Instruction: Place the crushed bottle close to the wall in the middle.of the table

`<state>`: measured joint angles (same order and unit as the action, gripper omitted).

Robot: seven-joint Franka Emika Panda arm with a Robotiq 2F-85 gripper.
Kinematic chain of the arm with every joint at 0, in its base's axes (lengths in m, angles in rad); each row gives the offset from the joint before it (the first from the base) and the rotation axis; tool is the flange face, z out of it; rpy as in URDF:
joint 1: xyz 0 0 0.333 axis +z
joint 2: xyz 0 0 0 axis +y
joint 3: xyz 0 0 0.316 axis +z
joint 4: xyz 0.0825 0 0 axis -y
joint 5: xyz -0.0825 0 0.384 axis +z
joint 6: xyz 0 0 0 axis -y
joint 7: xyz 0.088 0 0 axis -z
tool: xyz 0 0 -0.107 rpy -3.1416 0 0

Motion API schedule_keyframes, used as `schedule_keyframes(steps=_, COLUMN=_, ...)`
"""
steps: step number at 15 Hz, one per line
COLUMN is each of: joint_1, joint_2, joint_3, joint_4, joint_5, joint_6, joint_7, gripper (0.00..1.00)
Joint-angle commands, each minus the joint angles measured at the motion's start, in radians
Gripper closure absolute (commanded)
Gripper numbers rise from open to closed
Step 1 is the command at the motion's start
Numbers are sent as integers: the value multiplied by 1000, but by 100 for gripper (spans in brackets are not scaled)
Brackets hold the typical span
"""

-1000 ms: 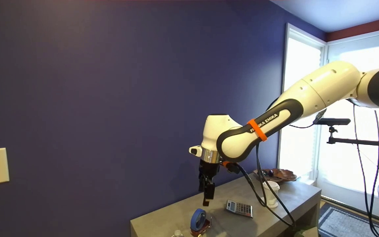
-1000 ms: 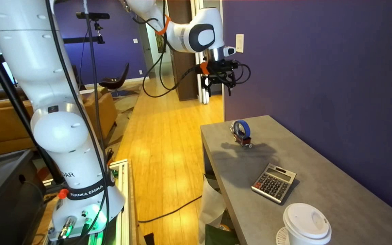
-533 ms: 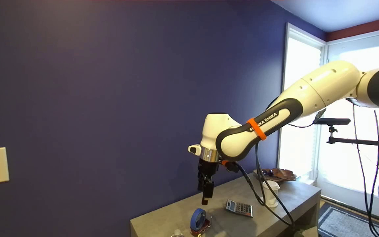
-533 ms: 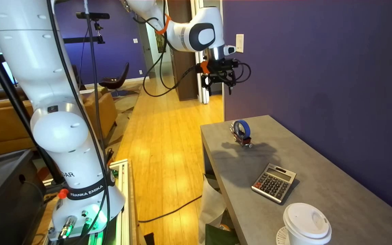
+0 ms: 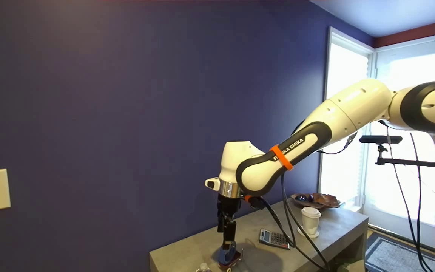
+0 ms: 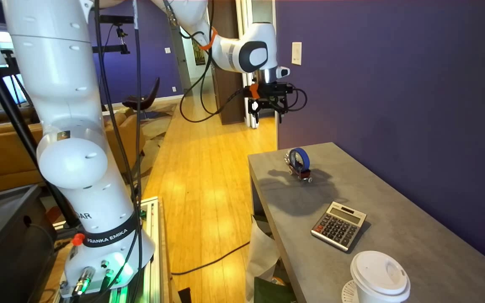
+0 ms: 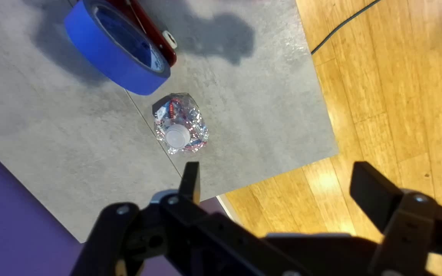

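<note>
Wrist view showed us the crushed bottle on the bench, just beside the blue tape roll; we saw the tool with its jaws spread wide apart.

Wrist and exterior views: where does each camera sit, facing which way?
Wrist view: on the wrist, facing down at the crushed bottle and tape; claw shows.
An exterior view: from the tape end of the table, facing the wall and window; arm and claw show.
An exterior view: from the cup end, facing along the table; base, arm and claw show.
Both exterior views share tape, calculator and cup.
</note>
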<state>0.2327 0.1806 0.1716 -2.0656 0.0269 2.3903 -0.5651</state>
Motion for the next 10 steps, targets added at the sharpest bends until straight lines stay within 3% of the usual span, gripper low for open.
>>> schedule_keyframes(steps=1, joint_1=-40, joint_2=135, joint_3=46, joint_4=114, joint_5=32, joint_6=8, joint_7=-50, gripper=0)
schedule_keyframes(steps=10, joint_1=-123, joint_2=340, joint_3=80, joint_4=275, joint_5=14, joint_6=27, joint_7=-122, gripper=0)
